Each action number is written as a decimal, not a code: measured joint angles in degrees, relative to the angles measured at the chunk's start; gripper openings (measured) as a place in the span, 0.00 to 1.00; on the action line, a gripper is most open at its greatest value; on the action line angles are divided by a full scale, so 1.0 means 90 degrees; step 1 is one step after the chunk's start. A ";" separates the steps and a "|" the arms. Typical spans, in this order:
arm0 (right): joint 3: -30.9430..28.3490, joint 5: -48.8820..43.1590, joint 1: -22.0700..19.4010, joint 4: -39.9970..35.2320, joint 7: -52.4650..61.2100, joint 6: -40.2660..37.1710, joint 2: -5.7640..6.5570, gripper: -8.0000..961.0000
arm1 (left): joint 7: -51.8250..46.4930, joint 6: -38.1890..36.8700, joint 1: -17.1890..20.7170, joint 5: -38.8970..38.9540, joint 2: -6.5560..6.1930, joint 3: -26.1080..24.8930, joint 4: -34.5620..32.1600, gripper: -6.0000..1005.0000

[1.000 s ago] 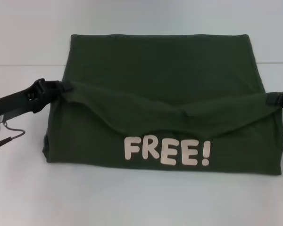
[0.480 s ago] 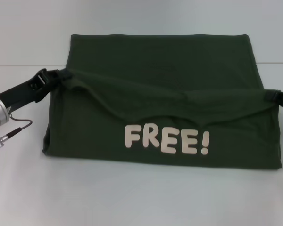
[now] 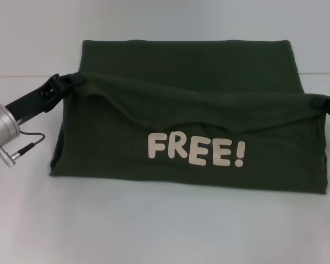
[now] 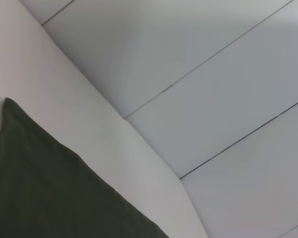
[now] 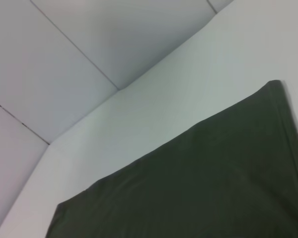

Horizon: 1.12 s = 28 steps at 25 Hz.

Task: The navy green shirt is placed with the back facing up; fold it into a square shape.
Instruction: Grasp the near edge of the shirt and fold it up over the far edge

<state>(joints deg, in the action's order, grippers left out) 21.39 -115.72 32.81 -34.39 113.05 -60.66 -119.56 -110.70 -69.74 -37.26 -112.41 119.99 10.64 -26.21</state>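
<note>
Head view: both grippers' jaws visible at shirt's lifted corners

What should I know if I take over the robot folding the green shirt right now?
Left gripper: shut on the left corner of the raised fold edge of the dark olive-green cotton T-shirt.
Right gripper: shut on the right corner of the same edge.
Shirt: lies on the white table, near part lifted between both grippers and sagging in the middle, cream "FREE!" lettering facing up.
Done: the sides look folded in, and the near part is lifted.
Left: probably lower the held edge well short of the far edge, lay it flat, release.
</note>
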 joint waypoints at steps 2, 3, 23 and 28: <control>0.0000 0.0057 0.0047 0.0125 -0.0145 0.0151 0.0001 0.10 | 0.0097 0.0101 -0.0019 0.0011 0.0028 0.0000 0.0046 0.05; 0.0000 0.0080 0.0070 0.0188 -0.0223 0.0252 0.0001 0.11 | 0.0143 0.0152 -0.0025 0.0019 0.0051 0.0000 0.0056 0.05; 0.0609 0.0115 0.0499 0.0612 -0.0743 0.1217 -0.0016 0.16 | 0.0645 0.1485 -0.0149 0.0278 0.0400 0.0113 0.0227 0.05; 0.0673 0.0120 0.0515 0.0618 -0.0776 0.1201 -0.0016 0.18 | 0.0701 0.1658 -0.0185 0.0357 0.0431 0.0142 0.0371 0.05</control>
<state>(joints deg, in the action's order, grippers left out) 27.45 -114.64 37.45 -28.83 106.06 -49.85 -119.70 -104.39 -54.81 -38.92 -109.19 123.87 11.91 -22.86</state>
